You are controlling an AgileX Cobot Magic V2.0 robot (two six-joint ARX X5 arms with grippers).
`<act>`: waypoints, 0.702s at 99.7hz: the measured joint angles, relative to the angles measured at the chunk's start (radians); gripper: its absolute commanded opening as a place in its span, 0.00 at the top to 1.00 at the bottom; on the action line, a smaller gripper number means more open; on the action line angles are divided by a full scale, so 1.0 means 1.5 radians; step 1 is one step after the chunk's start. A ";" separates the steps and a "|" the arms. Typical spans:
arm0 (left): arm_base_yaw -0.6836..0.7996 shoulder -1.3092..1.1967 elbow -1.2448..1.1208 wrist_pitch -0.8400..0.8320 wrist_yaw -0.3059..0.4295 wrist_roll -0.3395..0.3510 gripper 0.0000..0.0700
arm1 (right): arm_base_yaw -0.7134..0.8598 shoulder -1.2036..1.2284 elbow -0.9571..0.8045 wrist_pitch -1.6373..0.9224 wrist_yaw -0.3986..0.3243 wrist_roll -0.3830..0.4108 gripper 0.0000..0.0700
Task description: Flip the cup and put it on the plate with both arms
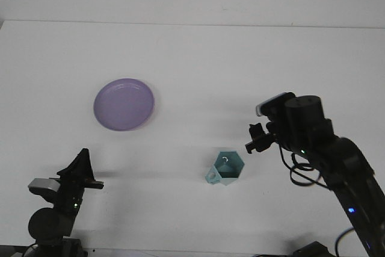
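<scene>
White table (192,58), seen from above and forward. Teal cup (227,169) sits on the table surface right of centre, toward the near edge, mouth facing up with its faceted rim showing and a small handle sticking out at lower left; nothing is touching it. Purple plate (124,103) lies flat on the left half of the table, well apart from the cup, up and to the left of it, with nothing on it. Right gripper (254,139) hangs just up and to the right of the cup, clear of it, holding nothing; the dark fingers merge against the black wrist housing, but they are spread open. Right arm (337,161) runs from the lower right corner up to that wrist, with a loop of black cable (301,176) hanging below it and small lit indicators on the body (one greenish near the wrist, one blue lower down). Left gripper (81,170) stands low at the bottom left corner, near the table's front edge, pointing upward, well away from both cup and plate; it carries nothing, and its tips read as one dark wedge, so their state cannot be told. A grey block (43,185) is mounted on the left arm just below the gripper, with a green light beside it.
</scene>
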 measured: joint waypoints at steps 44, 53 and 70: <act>-0.016 0.296 0.316 -0.176 0.169 0.034 0.98 | -0.090 -0.409 -0.432 0.284 0.004 0.042 0.48; -0.039 0.386 0.397 -0.238 0.182 0.057 0.98 | -0.091 -0.470 -0.491 0.321 0.021 0.046 0.48; -0.110 0.543 0.529 -0.336 0.184 0.108 0.98 | -0.091 -0.540 -0.540 0.347 0.062 0.046 0.48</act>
